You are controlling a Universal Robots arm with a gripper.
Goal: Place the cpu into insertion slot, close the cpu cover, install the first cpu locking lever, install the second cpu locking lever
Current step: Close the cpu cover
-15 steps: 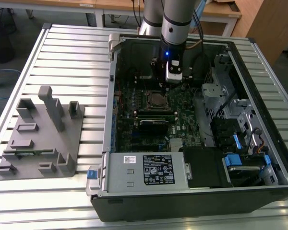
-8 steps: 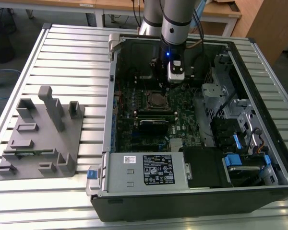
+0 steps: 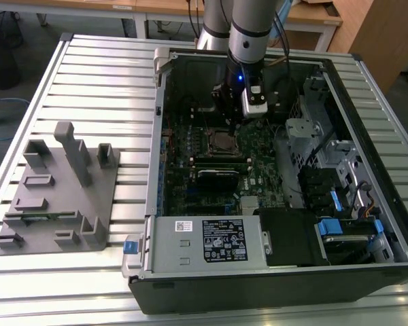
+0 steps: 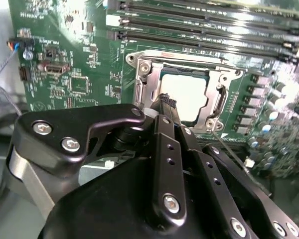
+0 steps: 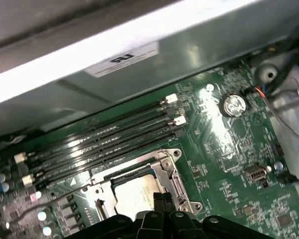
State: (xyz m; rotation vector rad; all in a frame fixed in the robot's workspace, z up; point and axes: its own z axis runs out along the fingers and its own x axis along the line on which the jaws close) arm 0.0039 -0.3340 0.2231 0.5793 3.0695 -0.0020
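Note:
The cpu [image 4: 187, 93] lies flat in the insertion slot [image 3: 224, 141], its pale silver top showing through the cut-out of the cpu cover [image 4: 143, 74]. The cover lies down over the socket, framed by green board. My gripper [image 4: 167, 103] hangs just above the socket's near edge, fingers pressed together with nothing visible between them. The first wrist view shows the same: the gripper [image 5: 162, 197] at the rim of the cover [image 5: 173, 180], over the cpu [image 5: 132, 195]. A thin wire lever [image 4: 229, 148] angles away from one socket corner.
Long black memory slots [image 5: 104, 144] run beside the socket. A grey power supply box [image 3: 204, 239] sits at the case's front and a drive cage [image 3: 326, 173] on the exterior view's right. A grey parts fixture [image 3: 61, 197] stands on the slatted table outside the case.

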